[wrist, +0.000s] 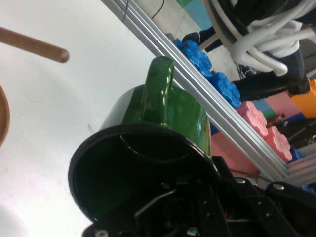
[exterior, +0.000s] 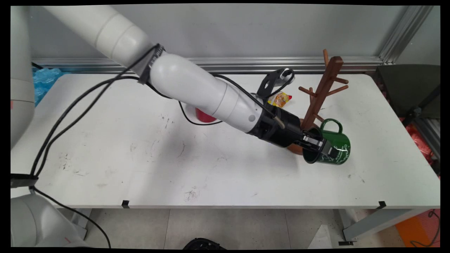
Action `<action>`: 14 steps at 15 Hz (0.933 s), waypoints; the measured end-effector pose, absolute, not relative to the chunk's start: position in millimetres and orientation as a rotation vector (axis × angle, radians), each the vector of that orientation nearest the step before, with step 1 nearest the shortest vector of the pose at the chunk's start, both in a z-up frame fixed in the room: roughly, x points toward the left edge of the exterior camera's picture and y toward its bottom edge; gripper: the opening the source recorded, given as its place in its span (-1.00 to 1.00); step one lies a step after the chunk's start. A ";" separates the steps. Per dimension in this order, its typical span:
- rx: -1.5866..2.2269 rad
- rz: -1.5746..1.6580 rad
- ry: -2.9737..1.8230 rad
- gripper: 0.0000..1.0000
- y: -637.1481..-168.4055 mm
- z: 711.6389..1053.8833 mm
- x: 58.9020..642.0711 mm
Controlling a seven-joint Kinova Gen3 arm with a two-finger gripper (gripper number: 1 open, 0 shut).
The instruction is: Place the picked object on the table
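Observation:
A dark green enamel mug (exterior: 334,149) with white lettering lies tilted on its side well above the table, mouth toward the arm and handle (exterior: 332,123) up. My black gripper (exterior: 325,147) is shut on its rim, one finger inside the mouth and one along the outer wall. In the hand view the green mug (wrist: 163,111) fills the middle, its black-rimmed mouth facing me and the gripper (wrist: 197,190) clamped on its lower right wall. The wooden mug tree (exterior: 321,93) stands right behind the mug, its pegs bare.
The tree's round brown base (exterior: 294,150) stands on the table below and behind the gripper, and one peg (wrist: 34,45) shows in the hand view. A red cup (exterior: 204,117) stands behind the arm, and a yellow-red packet (exterior: 280,99) lies farther back. The table's right edge is near.

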State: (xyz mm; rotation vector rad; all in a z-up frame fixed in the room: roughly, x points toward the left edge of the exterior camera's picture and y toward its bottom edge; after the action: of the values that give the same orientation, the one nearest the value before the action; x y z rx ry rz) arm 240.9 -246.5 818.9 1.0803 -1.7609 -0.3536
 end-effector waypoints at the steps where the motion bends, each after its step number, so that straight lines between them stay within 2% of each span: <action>1: 1.074 -0.350 -1.779 -1.00 -243.4 824.6 242.8; 14: 0.911 -0.188 -2.169 -1.00 -234.4 897.1 276.9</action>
State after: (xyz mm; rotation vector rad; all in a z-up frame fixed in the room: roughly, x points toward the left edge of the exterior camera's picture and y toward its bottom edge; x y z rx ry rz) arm 276.9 -234.4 897.1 0.9112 -2.1686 -0.1880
